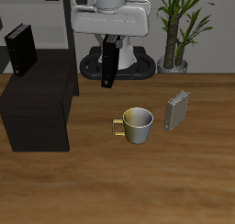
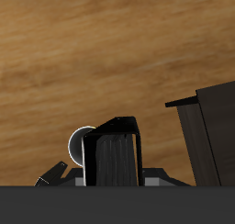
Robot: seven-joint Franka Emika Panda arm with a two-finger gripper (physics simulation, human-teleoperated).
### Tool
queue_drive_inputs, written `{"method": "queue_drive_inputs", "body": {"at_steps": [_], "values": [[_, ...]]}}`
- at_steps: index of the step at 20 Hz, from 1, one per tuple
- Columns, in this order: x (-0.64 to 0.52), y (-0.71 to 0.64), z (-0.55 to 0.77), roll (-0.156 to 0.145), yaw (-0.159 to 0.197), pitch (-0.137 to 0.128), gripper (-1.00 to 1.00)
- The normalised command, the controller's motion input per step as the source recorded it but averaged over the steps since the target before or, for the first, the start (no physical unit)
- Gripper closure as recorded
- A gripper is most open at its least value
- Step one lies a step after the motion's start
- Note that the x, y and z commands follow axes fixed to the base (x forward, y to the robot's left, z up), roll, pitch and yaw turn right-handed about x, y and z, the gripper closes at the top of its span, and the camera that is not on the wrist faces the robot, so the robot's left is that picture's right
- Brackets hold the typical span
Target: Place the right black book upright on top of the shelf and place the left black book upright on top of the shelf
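The shelf (image 1: 37, 104) is a low matte black cabinet near the table's side edge; it also shows in the wrist view (image 2: 207, 136). One black book (image 1: 18, 46) stands upright on its top, at the far end. My gripper (image 1: 110, 44) is shut on the other black book (image 1: 107, 67), which hangs tilted in the air over the table's back, apart from the shelf and above its top level. In the wrist view this book (image 2: 115, 159) fills the space between the jaws and the fingertips show on both sides of it.
A metal mug with a gold handle (image 1: 138, 125) stands mid-table, below and in front of the held book; it also shows in the wrist view (image 2: 78, 140). A small grey book (image 1: 176, 109) stands beside it. A potted plant (image 1: 179, 26) is at the back.
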Motion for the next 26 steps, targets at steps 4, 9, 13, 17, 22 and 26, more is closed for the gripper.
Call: {"method": "queue_drive_inputs", "body": {"at_steps": [4, 9, 13, 17, 22, 26], "values": [[0.04, -0.95, 0.46, -0.081, -0.109, 0.016, 1.0], [0.08, -0.54, 0.22, -0.034, 0.006, 0.022, 1.0], [-0.01, -0.37, 0.07, 0.03, -0.023, 0.027, 1.0], [0.02, -0.26, 0.05, 0.026, -0.03, 0.012, 1.0], [0.08, -0.48, 0.0, -0.008, -0.085, 0.004, 1.0], [0.07, -0.28, -0.08, 0.011, -0.043, 0.003, 1.0]]}}
